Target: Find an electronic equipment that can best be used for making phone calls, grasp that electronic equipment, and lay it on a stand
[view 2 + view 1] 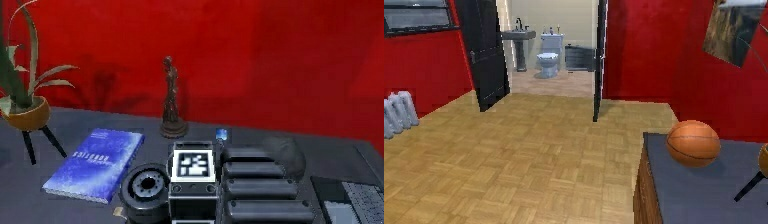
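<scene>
Statue [173, 97], slim brown, upright on matte dark tabletop [100, 125]. Tiny blue blob [222, 133] just right of its base, too small to ID. Flat blue book [95, 163] lower-left of statue. Gripper [140, 192], round dark body, below statue; can't tell if holding anything.

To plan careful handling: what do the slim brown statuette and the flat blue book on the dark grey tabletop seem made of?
The slim brown statuette looks like bronze or dark wood: even dull brown, faint sheen; which one stays open. The flat blue book looks like paper with a smooth printed cover: thin slab, pale print.
</scene>
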